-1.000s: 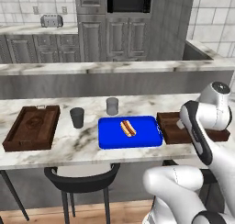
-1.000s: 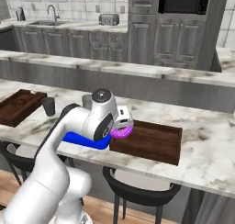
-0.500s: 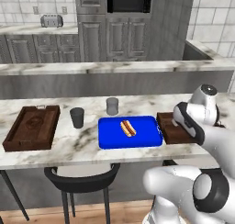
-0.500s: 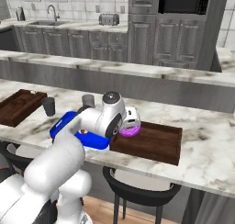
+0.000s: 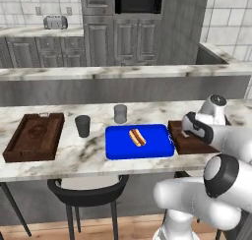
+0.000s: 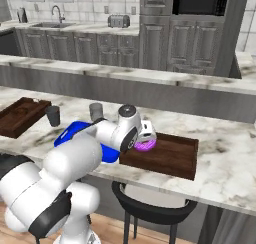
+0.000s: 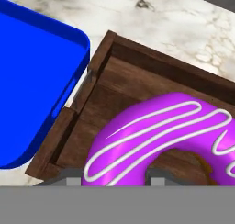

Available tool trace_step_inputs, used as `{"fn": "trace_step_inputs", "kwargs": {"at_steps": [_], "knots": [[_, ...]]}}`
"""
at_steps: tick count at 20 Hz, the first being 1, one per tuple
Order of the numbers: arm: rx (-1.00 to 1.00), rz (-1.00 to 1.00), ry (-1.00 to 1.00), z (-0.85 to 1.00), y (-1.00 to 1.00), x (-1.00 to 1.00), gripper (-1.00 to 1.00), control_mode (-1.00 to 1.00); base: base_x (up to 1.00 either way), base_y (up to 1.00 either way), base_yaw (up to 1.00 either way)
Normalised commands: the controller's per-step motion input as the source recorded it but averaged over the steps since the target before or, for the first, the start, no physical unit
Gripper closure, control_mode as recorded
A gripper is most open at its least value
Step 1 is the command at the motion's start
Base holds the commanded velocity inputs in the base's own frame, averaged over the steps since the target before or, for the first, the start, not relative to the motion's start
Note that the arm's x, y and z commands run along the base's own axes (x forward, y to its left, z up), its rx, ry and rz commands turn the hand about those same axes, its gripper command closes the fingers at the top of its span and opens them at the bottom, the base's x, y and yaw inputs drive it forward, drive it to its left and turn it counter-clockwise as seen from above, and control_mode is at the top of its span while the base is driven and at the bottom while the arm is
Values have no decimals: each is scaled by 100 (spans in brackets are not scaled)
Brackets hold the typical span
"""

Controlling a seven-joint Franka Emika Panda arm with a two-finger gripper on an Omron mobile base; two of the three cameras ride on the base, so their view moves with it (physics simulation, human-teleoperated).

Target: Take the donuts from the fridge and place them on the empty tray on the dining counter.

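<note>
Your gripper was down low over the left end of the brown tray on the dining counter, and the purple donut sat right at its fingertips. It looked like the donut was between the fingers, but I honestly couldn't tell if they were clamped on it or loose. In the hand view, the blue tray was at 9 o'clock from the donut, just beside the brown one. In the left base view, a hot dog lay on that blue tray.
</note>
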Motion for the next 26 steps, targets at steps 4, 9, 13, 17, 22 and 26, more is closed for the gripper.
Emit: {"fn": "trace_step_inputs", "kwargs": {"at_steps": [4,9,13,17,22,26], "knots": [[0,0,0,-38,0,18,100,-100,0,0,0],[0,0,0,-24,0,41,100,-100,0,0,0],[0,0,0,-14,0,41,-100,-100,0,0,0],[0,0,0,-4,-7,23,-100,-100,0,0,0],[0,0,0,-1,-13,8,-100,-100,0,0,0],[0,0,0,14,-6,-5,-100,-100,0,0,0]]}}
